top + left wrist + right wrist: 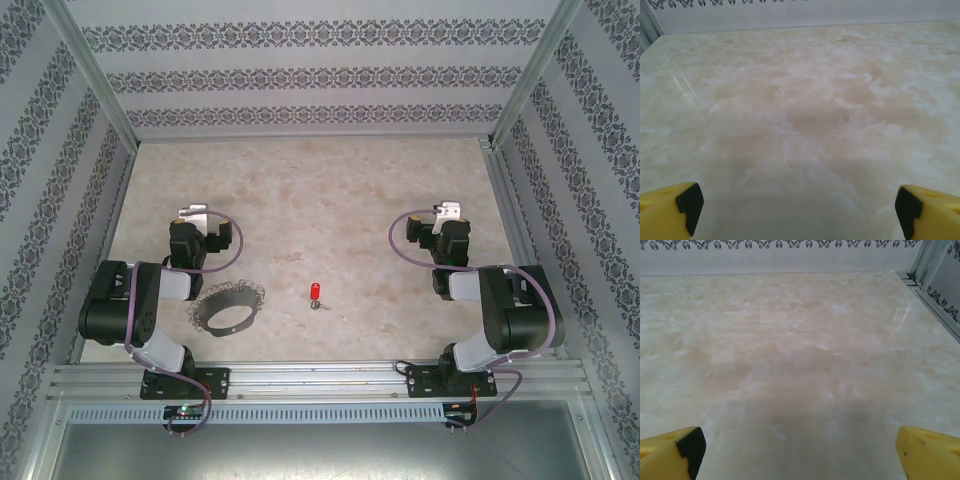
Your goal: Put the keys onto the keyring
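The keyring (228, 308), a grey loop with a lacy silvery fringe, lies on the table near the front left, close to my left arm's base. The keys (314, 292), a tiny piece with a red head and a short silver end, lie to its right near the middle front. My left gripper (197, 222) (799, 212) is folded back behind the keyring, pointing at the far wall. It is open, with bare table between its yellow fingertips (689, 205). My right gripper (447, 218) (800, 452) mirrors it at the right, open and holding nothing.
The marble-patterned table (320, 190) stretches to patterned walls at the back and sides. A metal frame post (922, 262) stands at the far right corner. An aluminium rail (320, 378) runs along the near edge under both arm bases.
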Controlling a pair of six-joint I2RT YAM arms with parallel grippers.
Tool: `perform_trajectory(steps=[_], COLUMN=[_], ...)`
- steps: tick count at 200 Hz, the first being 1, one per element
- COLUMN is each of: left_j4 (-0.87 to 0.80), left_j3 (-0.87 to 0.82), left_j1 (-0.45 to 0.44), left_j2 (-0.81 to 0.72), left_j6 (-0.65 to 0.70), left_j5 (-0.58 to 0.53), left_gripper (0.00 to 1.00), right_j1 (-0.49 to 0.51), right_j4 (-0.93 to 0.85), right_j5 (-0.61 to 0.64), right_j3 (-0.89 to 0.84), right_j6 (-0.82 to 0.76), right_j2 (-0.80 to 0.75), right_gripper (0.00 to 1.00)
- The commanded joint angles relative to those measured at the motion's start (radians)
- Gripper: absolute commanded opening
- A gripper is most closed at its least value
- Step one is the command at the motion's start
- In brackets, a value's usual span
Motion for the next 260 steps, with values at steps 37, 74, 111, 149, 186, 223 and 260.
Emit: perform_trajectory(steps=[37, 74, 111, 149, 186, 223, 260], left_j4=[0.007, 0.014, 0.023, 0.011, 0.039, -0.227, -0.517], left_j3=[0.000, -0.005, -0.008, -0.002, -0.014, 0.069, 0.183], left_j1=[-0.003, -0.002, -0.003, -0.006, -0.007, -0.078, -0.146], left_j2=[0.002, 0.002, 0.003, 0.005, 0.001, -0.156, -0.341], left_j6=[-0.015, -0.024, -0.032, -0.034, -0.026, -0.004, -0.188], left_j5=[0.005, -0.018, -0.049, -0.052, -0.051, -0.242, -0.342], left_gripper=[1.00, 1.00, 1.00, 1.00, 0.94, 0.93, 1.00], right_j1=[0.004, 0.004, 0.004, 0.000, -0.001, 0.069, 0.052], right_j4=[0.026, 0.026, 0.026, 0.021, 0.035, -0.448, -0.626], right_j5=[-0.001, -0.001, -0.002, -0.010, -0.023, 0.092, -0.077], right_j3=[0.008, 0.007, 0.008, 0.011, 0.005, 0.171, 0.260], right_j6=[-0.008, -0.009, -0.007, -0.004, -0.008, 0.009, 0.292], right_j2=[-0.012, -0.013, -0.011, -0.012, -0.031, -0.213, -0.268], right_gripper=[0.98, 0.98, 0.98, 0.98, 0.98, 0.98, 0.98])
